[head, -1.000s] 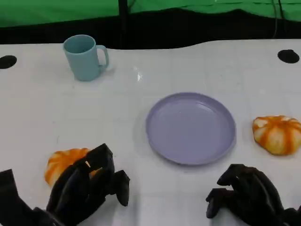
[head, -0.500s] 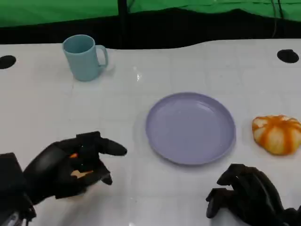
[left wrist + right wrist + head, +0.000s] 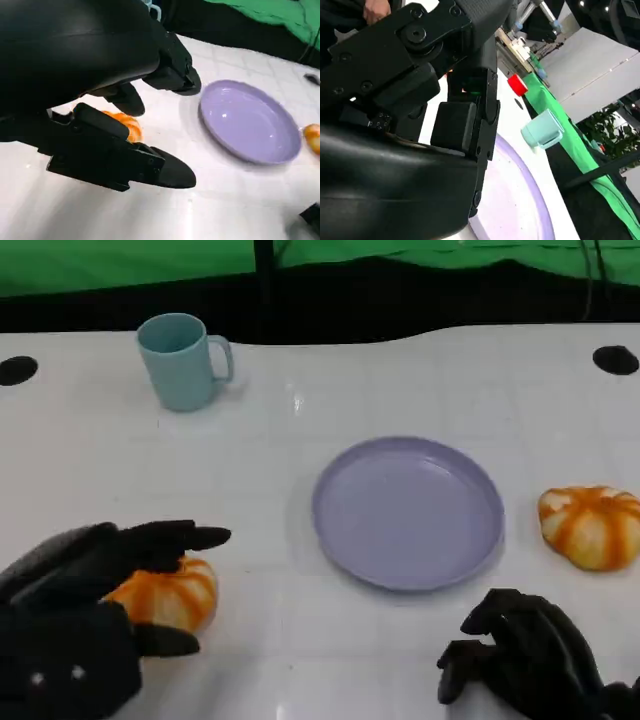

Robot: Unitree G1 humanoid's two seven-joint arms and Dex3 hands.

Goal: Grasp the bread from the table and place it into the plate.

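An orange-and-white bread (image 3: 165, 595) lies on the white table at the front left, and it peeks out as the bread (image 3: 122, 125) in the left wrist view. My left hand (image 3: 90, 610) reaches around it, fingers (image 3: 170, 537) stretched along its far side and the thumb at its near side, still spread apart. The purple plate (image 3: 408, 512) sits empty in the middle, also seen as the plate (image 3: 250, 122) beyond my left hand (image 3: 100, 75). My right hand (image 3: 530, 660) rests at the front right with fingers curled in on nothing.
A second orange bread (image 3: 592, 527) lies right of the plate. A light blue mug (image 3: 185, 360) stands at the back left. Black round marks (image 3: 614, 360) sit at the table's far corners. Green cloth runs behind the table.
My left hand has turned and swung from beside the bread to around it, fingers now stretched out over its far side. The right hand has not moved.
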